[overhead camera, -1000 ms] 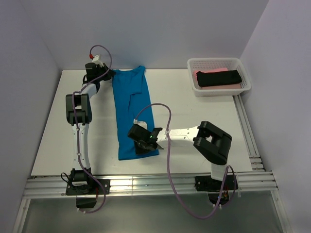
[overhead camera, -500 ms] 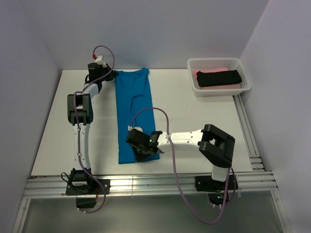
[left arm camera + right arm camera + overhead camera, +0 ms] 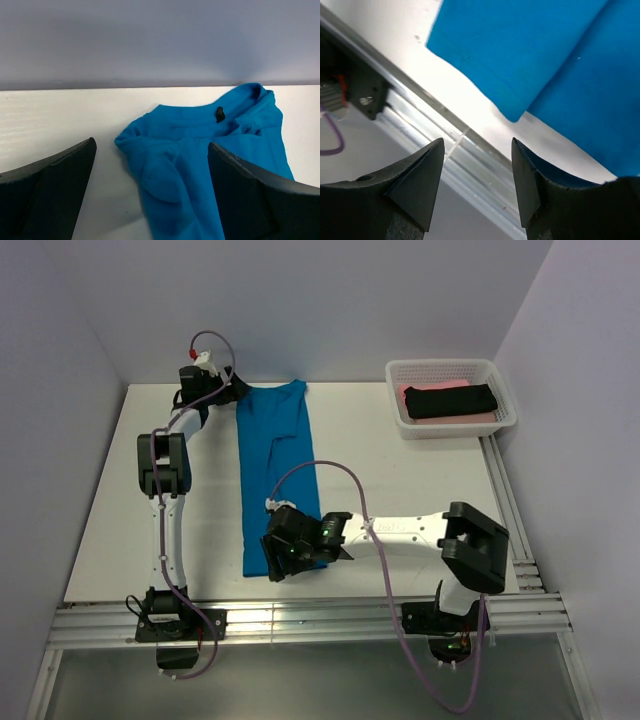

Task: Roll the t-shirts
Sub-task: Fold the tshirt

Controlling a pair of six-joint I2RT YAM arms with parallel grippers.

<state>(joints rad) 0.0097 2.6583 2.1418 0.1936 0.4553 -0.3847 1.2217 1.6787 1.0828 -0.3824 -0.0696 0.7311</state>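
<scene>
A bright blue t-shirt lies folded into a long narrow strip down the table, collar at the far end. My left gripper sits at the collar's left side, open and holding nothing. In the left wrist view the collar end of the blue shirt lies flat between and beyond the spread fingers of the left gripper. My right gripper hovers over the near hem, open and empty. The right wrist view has the hem corner above the gap of the right gripper. A black t-shirt lies on a pink one.
A white mesh basket at the far right corner holds the black and pink shirts. Aluminium rails run along the table's near edge, right under the right gripper, and more rails line the right side. Walls enclose the left, back and right.
Both grippers have opened and let go of the blue shirt. The right arm has stretched toward the near edge. The shirt strip lies slightly straighter.
</scene>
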